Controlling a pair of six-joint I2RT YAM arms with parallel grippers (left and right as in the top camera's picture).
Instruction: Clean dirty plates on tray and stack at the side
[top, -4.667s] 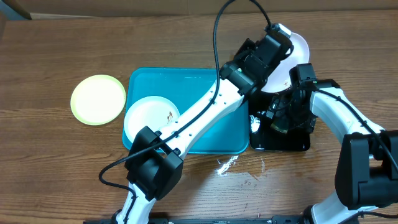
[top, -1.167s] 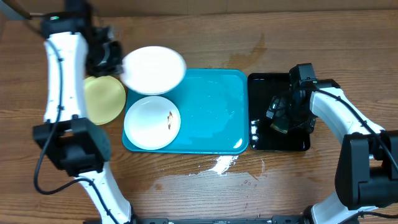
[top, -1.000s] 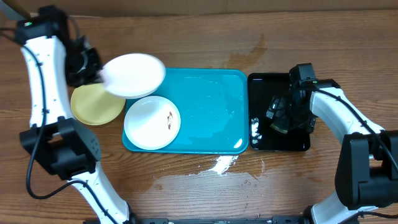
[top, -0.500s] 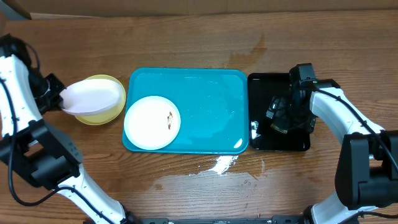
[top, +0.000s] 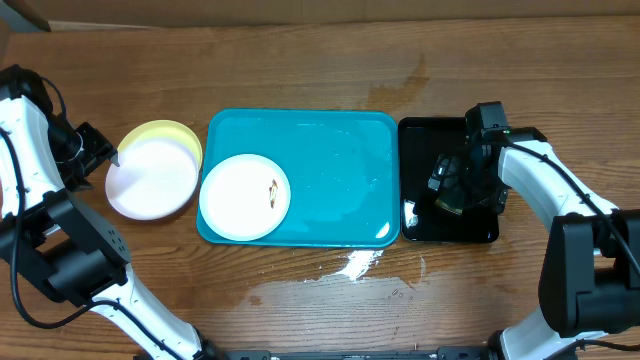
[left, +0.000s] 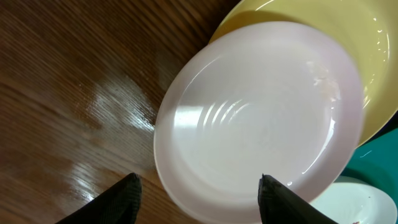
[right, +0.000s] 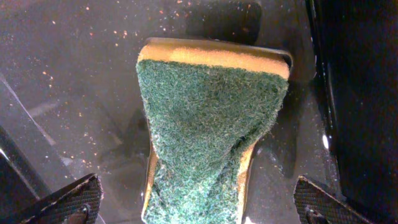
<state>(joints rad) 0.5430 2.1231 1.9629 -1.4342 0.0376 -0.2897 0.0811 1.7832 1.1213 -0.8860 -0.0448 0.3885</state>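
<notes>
Currently on the wooden table (top: 300, 60):

- Turquoise tray (top: 340, 150), centre of the overhead frame. It holds one white plate (top: 245, 195) in its lower left corner, with a small brown smear right of the plate's middle.
- Yellow-green plate (top: 178, 133), left of the tray, on the wood.
- Second white plate (top: 150, 178), lying on the yellow-green plate and overhanging it toward the lower left. Its surface looks clean.
- Left gripper (top: 95, 155), far left, at that plate's rim. Its fingers are spread wide and pinch nothing.
- Black tray (top: 480, 230), just right of the turquoise tray.
- Green-and-yellow sponge (right: 208, 124), lying in the black tray.
- Right gripper (right: 202, 196), over the sponge, with its fingers fully spread on either side and apart from it.
- Water puddle (top: 360, 265), on the wood below the tray.
</notes>
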